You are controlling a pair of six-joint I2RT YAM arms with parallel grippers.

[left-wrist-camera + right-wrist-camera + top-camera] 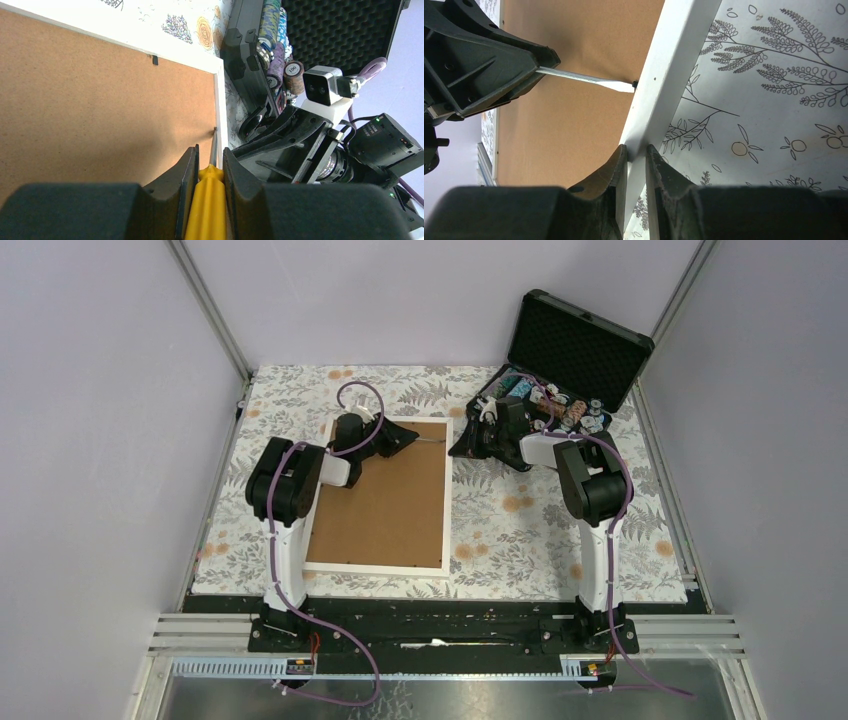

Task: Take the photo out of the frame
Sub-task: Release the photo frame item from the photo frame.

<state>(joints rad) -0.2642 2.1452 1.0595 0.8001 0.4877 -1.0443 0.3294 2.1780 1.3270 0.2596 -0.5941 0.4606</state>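
On the mat (520, 530), frame (380, 495) back-up, photo hidden, left gripper (210, 150) pinching yellow screwdriver (205, 210), right gripper (636, 149) clamping frame's edge.

between the matt black plastic fingers (185, 175) of the left gripper (210, 154), the screwdriver (205, 210) had a ridged yellow plastic handle with a soft sheen and a bright, polished metal blade. beyond its tip the backing board (90, 100) was brown fibreboard, matt and finely speckled. the frame (659, 80) rail pinched in the right gripper (636, 149) looked smooth, white and satin; whether painted wood or plastic could not be told. to that gripper's right the table cover (774, 100) was a flat, matt leaf print. ahead of the left gripper the case (340, 30) lid was lined with dimpled black foam.
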